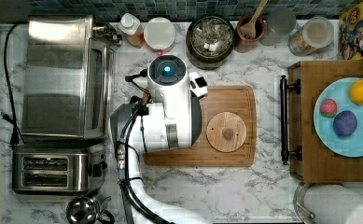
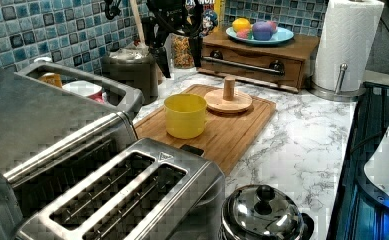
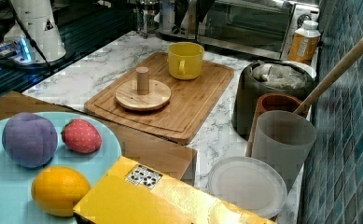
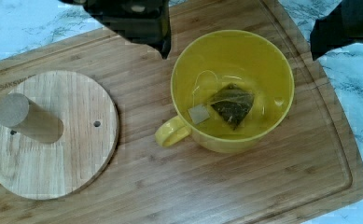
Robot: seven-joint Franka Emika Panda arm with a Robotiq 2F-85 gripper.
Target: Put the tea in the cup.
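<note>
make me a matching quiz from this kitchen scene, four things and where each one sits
Things:
1. tea bag
2. wooden disc
3. wooden spoon
4. lemon

Places:
A. on the blue plate
B. in the yellow cup
C. in the brown pot
D. on the cutting board

Pairs: 1-B, 2-D, 3-C, 4-A

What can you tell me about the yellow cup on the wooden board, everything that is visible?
The yellow cup is round, glossy like glazed ceramic, with one loop handle. It stands upright on the wooden cutting board, apart from the wooden disc with a peg. Inside, on its bottom, lies a tea bag with a string and a small square tag. The gripper hangs above, open, without touching it.
</note>
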